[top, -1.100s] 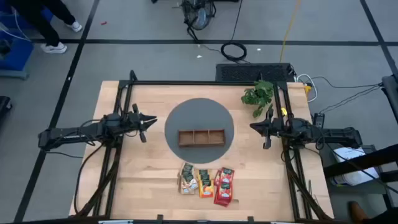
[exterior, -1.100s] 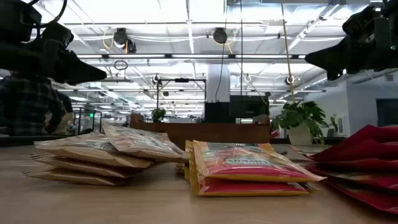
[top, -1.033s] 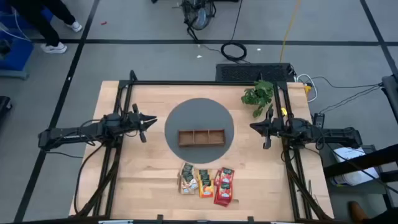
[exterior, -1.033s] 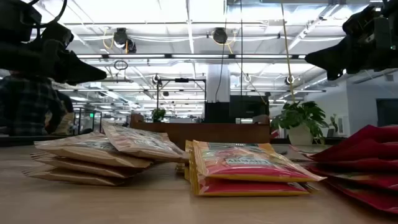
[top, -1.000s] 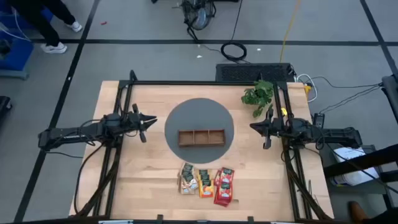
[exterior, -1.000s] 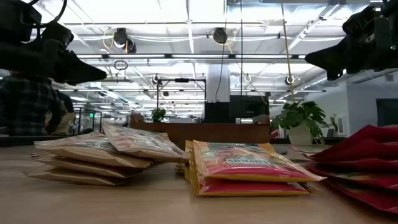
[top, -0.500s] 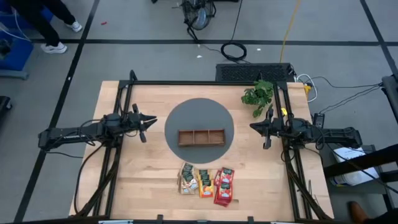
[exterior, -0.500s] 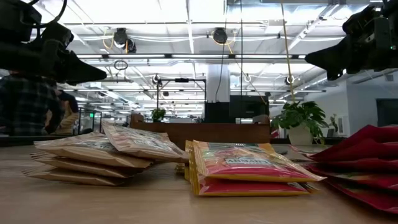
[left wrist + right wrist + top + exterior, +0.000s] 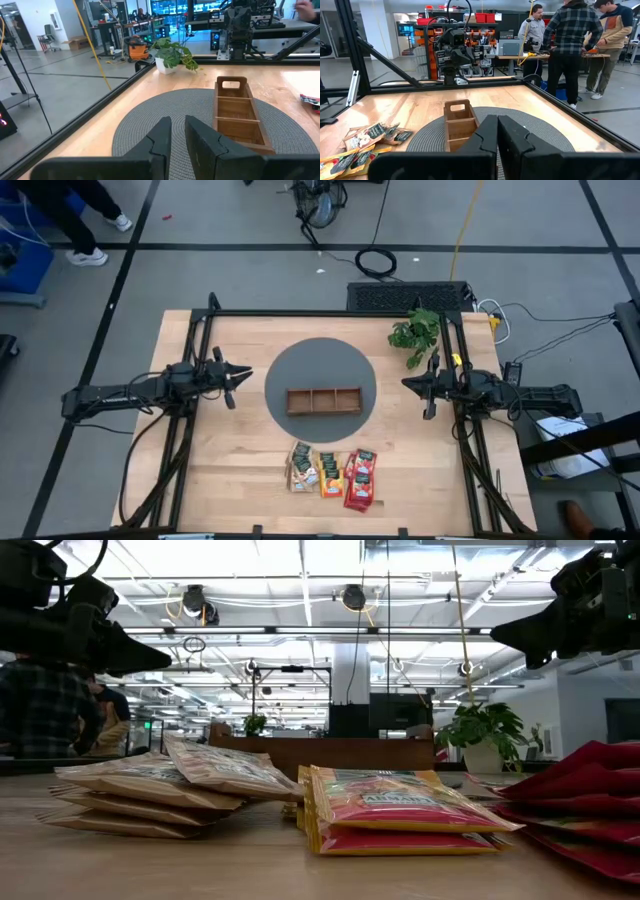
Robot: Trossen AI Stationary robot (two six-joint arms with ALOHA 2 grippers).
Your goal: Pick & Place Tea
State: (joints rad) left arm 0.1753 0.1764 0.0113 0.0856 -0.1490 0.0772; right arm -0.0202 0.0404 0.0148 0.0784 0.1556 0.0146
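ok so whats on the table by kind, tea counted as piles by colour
tan tea pile: 1
orange-yellow tea pile: 1
red tea pile: 1
wooden tray: 1
round grey mat: 1
potted plant: 1
total: 6

There are 3 piles of tea sachets: 1 pale tan pile, 1 orange-yellow pile and 1 red pile; I can't count single sachets. 1 wooden tray with 3 compartments sits on 1 grey round mat. 1 potted plant. 2 arms. 3 people stand behind.
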